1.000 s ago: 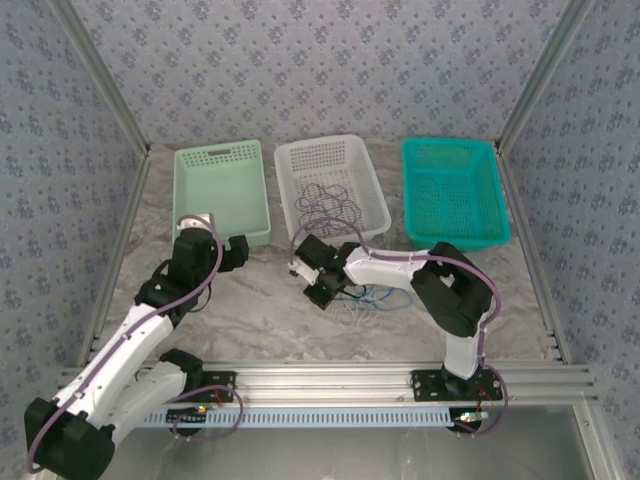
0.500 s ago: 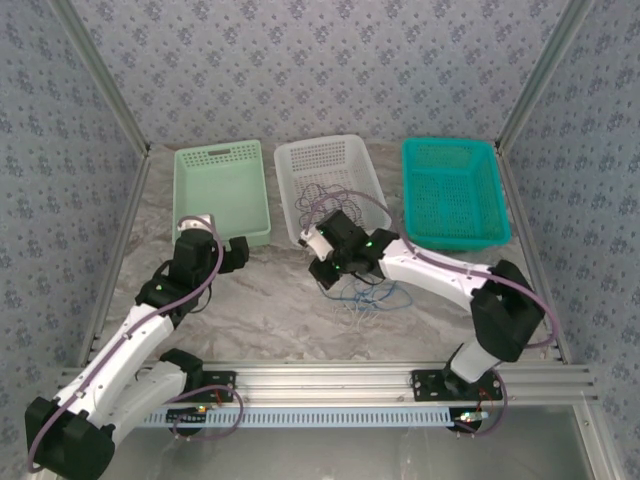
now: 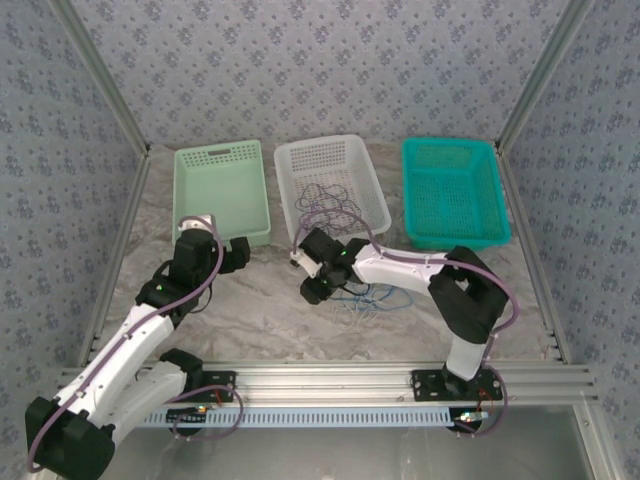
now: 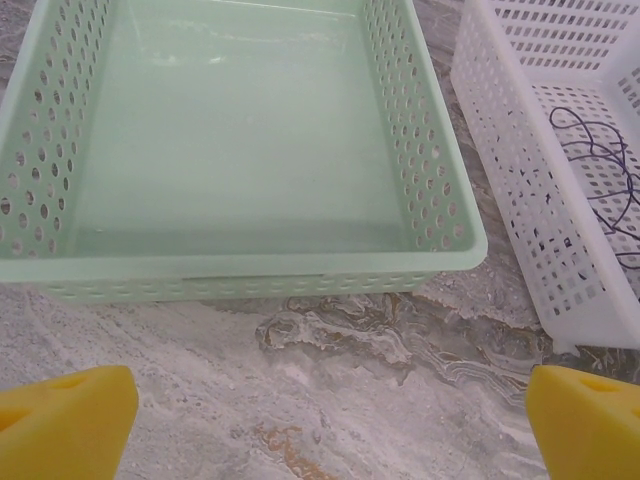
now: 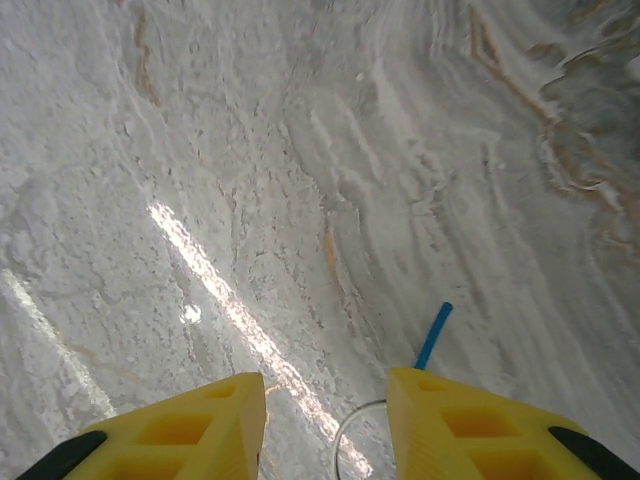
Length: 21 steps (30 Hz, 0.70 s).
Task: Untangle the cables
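A loose tangle of thin blue and pale cables (image 3: 366, 296) lies on the marbled table in front of the white basket (image 3: 330, 142). More dark cables (image 3: 330, 203) curl inside that basket, and these dark cables (image 4: 598, 168) also show through its wall in the left wrist view. My right gripper (image 3: 309, 286) sits low over the table at the tangle's left edge. In the right wrist view my right gripper (image 5: 326, 388) is open, with nothing pinched. A blue cable end (image 5: 434, 336) pokes out beside one finger, and a pale wire loop (image 5: 345, 432) lies below the gap. My left gripper (image 4: 330, 400) is wide open over bare table.
The mint basket (image 3: 215, 152) stands at the back left; its near rim (image 4: 250, 263) is just ahead of my left gripper (image 3: 238, 252). The white basket's wall (image 4: 520, 190) is to its right. A teal basket (image 3: 450, 143) stands at the back right. Aluminium frame posts border the table.
My right gripper has gone from shut to open. Its arm swung up toward the white basket, then back down to the left of the tangle. The left arm has not moved.
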Motion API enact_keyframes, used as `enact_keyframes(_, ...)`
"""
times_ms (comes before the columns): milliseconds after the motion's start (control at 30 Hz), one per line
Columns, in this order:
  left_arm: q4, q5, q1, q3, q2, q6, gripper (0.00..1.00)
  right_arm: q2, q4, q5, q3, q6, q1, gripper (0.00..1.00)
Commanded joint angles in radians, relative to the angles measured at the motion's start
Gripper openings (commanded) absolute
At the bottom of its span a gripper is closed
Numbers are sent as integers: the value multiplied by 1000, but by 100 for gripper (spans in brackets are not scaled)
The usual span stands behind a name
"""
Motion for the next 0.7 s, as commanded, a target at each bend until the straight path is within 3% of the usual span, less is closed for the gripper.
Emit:
enact_keyframes(0,35,10,8,-7,0,-4,100,37,-19,51,17,23,1,39)
enact_keyframes(200,36,12,7,-6,7,1,100,74,-19,108,17,38,1,39)
enact_keyframes(500,41,13,7,-8,13,2,99,-46,-12,121,5,59,28,39)
enact_keyframes(667,50,16,8,-11,23,2,100,-29,-35,151,17,52,17,39)
